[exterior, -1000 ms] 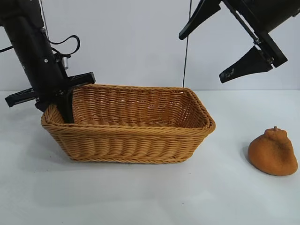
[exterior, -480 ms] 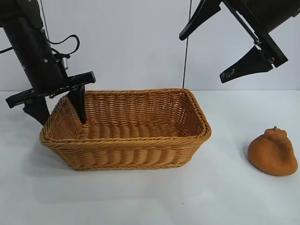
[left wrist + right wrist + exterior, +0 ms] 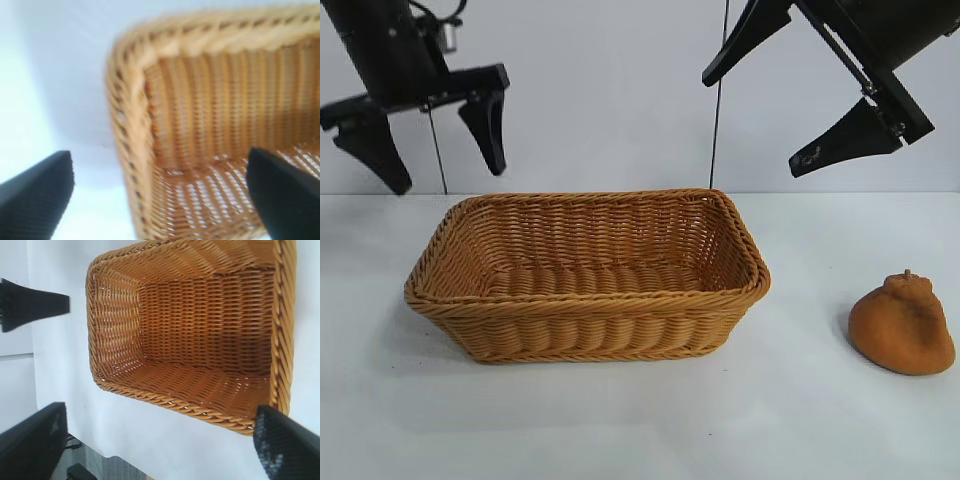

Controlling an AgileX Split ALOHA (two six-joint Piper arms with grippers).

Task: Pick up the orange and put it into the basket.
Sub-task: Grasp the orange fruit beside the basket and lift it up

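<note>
The orange, a lumpy brownish-orange fruit, sits on the white table at the right, apart from the basket. The wicker basket stands in the middle-left and holds nothing; it also shows in the left wrist view and the right wrist view. My left gripper hangs open above the basket's left end, clear of the rim. My right gripper is open, high at the upper right, well above the orange and the basket's right end. Neither holds anything.
The white table spreads around the basket, with a plain pale wall behind. Thin dark seams in the wall run down behind the basket. The table's edge and dark floor show in the right wrist view.
My left gripper let go of the basket's left rim and rose well above it. The basket, tilted one second ago, settled flat and shifted slightly. The right arm and the orange have not moved.
</note>
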